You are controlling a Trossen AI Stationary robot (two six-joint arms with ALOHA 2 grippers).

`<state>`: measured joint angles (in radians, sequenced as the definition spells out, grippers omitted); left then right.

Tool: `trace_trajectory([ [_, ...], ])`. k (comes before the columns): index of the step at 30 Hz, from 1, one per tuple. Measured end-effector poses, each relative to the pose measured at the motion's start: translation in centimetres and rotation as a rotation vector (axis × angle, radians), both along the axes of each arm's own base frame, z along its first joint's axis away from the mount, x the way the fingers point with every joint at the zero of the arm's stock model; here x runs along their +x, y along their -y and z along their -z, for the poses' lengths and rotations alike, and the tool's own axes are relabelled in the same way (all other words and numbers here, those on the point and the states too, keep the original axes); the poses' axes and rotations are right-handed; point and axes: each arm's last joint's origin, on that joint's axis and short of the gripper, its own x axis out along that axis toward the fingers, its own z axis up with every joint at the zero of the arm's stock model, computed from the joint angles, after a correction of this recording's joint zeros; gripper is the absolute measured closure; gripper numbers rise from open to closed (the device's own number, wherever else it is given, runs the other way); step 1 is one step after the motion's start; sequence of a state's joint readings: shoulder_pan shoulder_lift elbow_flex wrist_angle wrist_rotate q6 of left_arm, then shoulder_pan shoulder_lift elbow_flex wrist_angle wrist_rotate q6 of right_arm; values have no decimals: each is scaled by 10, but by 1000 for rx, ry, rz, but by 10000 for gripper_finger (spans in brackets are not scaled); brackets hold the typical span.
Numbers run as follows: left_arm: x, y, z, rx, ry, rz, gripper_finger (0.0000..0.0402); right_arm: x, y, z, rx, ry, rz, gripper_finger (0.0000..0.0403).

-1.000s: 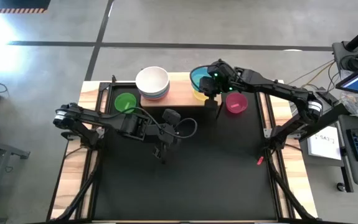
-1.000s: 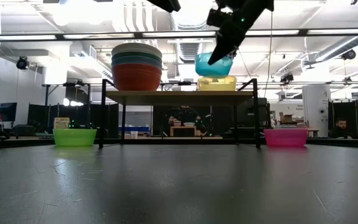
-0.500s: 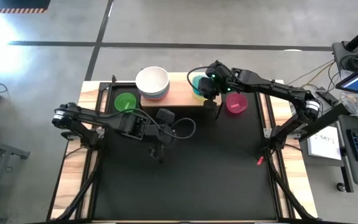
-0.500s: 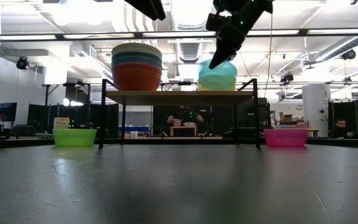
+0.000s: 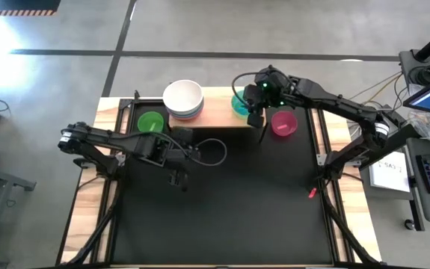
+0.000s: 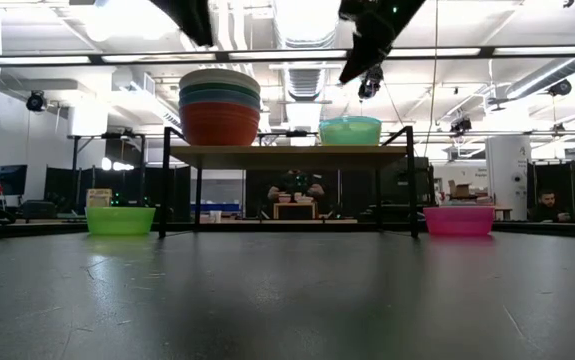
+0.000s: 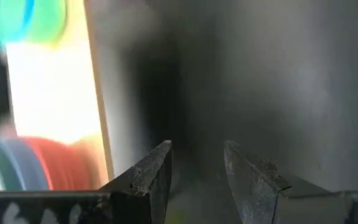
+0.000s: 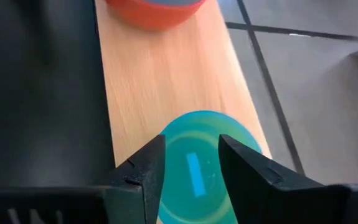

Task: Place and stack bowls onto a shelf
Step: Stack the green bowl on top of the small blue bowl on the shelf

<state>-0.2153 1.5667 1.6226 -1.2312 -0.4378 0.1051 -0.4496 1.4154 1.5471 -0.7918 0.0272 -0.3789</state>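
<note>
right gripper point(image 5: 253, 119) fingers apart, empty, above blue bowl point(image 8: 197, 168) on shelf point(image 5: 215, 112) at far edge | left gripper point(image 7: 197, 171) fingers apart, mid-table | next pink bowl point(image 5: 283, 123): light, stiff, slick, pinch rim

Shelf point(image 5: 215, 113) sits along the counter's point(image 5: 222, 217) back edge, mid-width. On its left end: stack of large bowls point(image 6: 220, 107). On its right end: small nested pair point(image 6: 350, 130). One small bowl point(image 5: 151, 122) on the counter just left of shelf, another point(image 5: 283, 123) just right. Right hand point(image 5: 253, 119) above shelf's right end; left hand point(image 5: 176, 178) over counter, in front of shelf.
</note>
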Motion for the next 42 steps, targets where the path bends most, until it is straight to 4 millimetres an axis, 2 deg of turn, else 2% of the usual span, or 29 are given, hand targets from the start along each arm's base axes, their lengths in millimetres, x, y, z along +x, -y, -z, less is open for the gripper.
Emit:
trace_trajectory([
  [5, -20, -5, 1, -20, -51, -172, 271, -7, -3, -18, 38, 15, 38, 259],
  [11, -44, -11, 12, -44, -68, -296, 271, -14, -7, -20, 78, -41, 52, 259],
  [17, -82, -19, 37, -27, -104, -349, 271, -22, -11, -13, 139, -145, 70, 259],
  [21, -101, -26, 57, 65, -66, -384, 271, -25, -12, -11, 168, -170, 90, 259],
  [30, -111, -38, 101, 176, -32, -518, 271, -26, -12, -11, 183, -163, 110, 259],
  [34, -109, -47, 116, 142, 42, -634, 271, -26, -13, -12, 192, -160, 121, 259],
  [38, -111, -53, 134, 127, 49, -655, 271, -29, -14, -12, 205, -170, 131, 259],
  [42, -110, -59, 136, 65, 44, -631, 271, -31, -15, -11, 222, -186, 143, 259],
])
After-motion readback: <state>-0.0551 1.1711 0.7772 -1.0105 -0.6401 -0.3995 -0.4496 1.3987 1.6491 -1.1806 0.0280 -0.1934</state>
